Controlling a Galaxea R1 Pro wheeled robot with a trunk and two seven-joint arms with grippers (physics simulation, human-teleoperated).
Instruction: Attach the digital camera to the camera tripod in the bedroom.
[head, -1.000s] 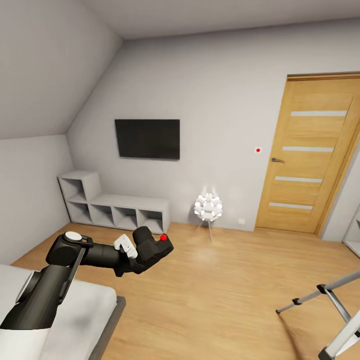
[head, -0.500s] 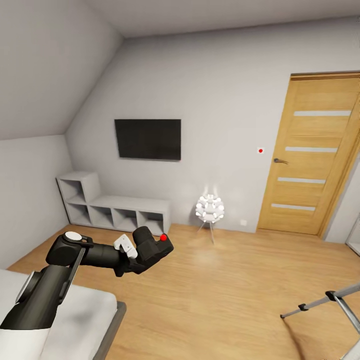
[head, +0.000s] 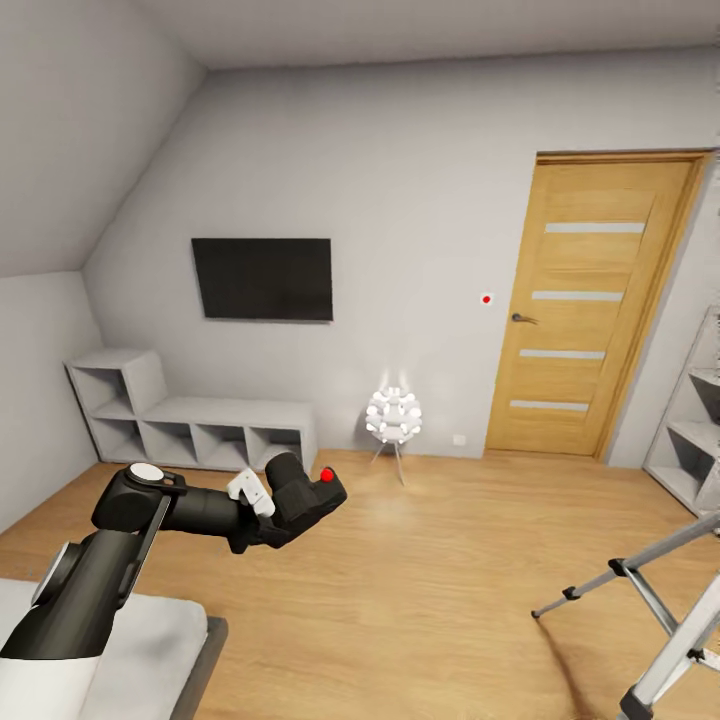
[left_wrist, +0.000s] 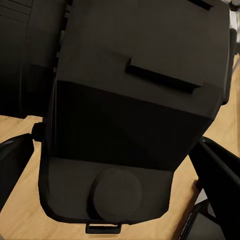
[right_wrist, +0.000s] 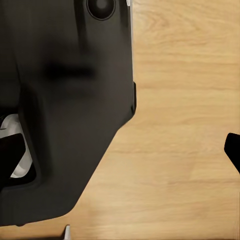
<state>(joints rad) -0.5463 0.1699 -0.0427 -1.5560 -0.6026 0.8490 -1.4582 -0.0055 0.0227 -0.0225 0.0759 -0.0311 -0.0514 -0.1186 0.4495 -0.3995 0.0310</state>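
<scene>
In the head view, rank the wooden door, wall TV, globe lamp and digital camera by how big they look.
1. Wooden door, clearly largest.
2. Wall TV.
3. Digital camera and globe lamp look alike; the camera, held in the left end effector, sits much nearer the lens, so no ranking.

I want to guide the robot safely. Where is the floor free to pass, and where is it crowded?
The wood floor is bare in the middle, between the bed corner, the white lamp and the camera tripod. It is crowded at lower right around the tripod legs, and along the wall by the cube shelves.
</scene>
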